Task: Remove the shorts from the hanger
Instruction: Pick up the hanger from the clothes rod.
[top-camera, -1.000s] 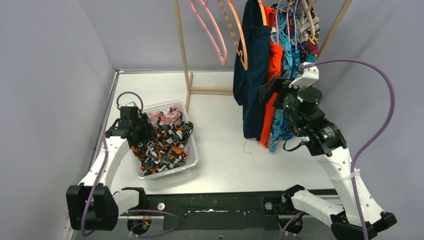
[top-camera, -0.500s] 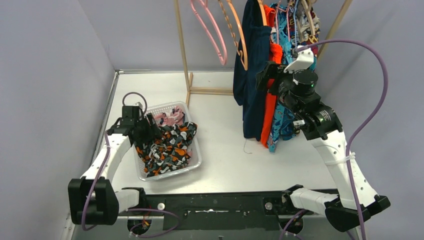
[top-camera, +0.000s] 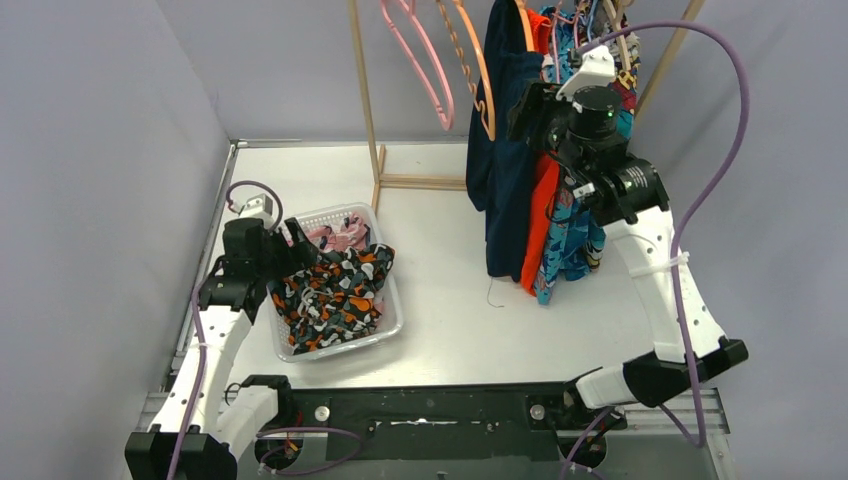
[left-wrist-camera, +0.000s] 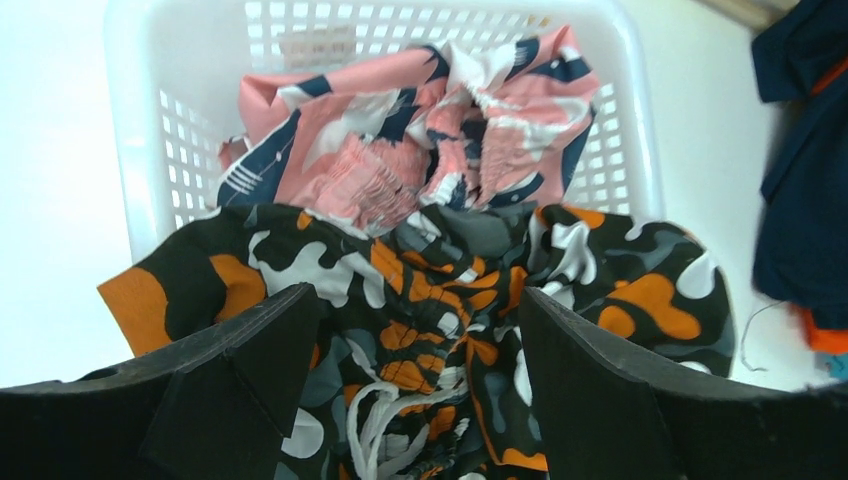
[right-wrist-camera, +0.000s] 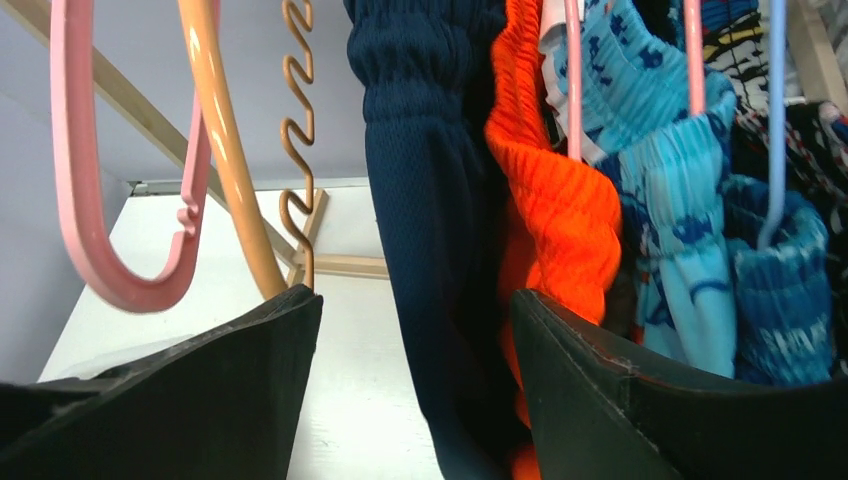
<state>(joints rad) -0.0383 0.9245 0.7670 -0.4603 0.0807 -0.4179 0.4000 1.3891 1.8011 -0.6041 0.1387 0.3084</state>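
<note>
**Right pincer (right-wrist-camera: 415, 300) risen to the waistbands, left pincer (left-wrist-camera: 420, 300) raised above the basket (left-wrist-camera: 140, 120)**

Since the earlier frames the right arm has climbed from halfway down the hanging clothes to their tops, and the left arm has lifted.

Below both pincers lies the white table (top-camera: 450, 300). A wooden rack (top-camera: 365, 90) stands on it, its near post to the left of the right pincer. The right pincer is spread wide and grips nothing. Straight ahead of its gap hangs the navy shorts (right-wrist-camera: 420, 200), gathered waistband uppermost. The orange-red shorts (right-wrist-camera: 550, 200) hang just to the right of the gap, touching the navy pair. The teal-blue shorts (right-wrist-camera: 680, 200) hang further right, beyond the right finger.

The left pincer is also spread wide and holds nothing, poised above the basket. Directly under its gap lie the black shorts with orange-white print (left-wrist-camera: 300, 270), spilling over the basket's rim on the left. Ahead of them, at the basket's far end, lie the pink shorts (left-wrist-camera: 380, 130) with navy-white print.

Left of the right pincer's left finger hang a bare pink hanger (right-wrist-camera: 75, 200) and a bare orange hanger (right-wrist-camera: 225, 150).
</note>
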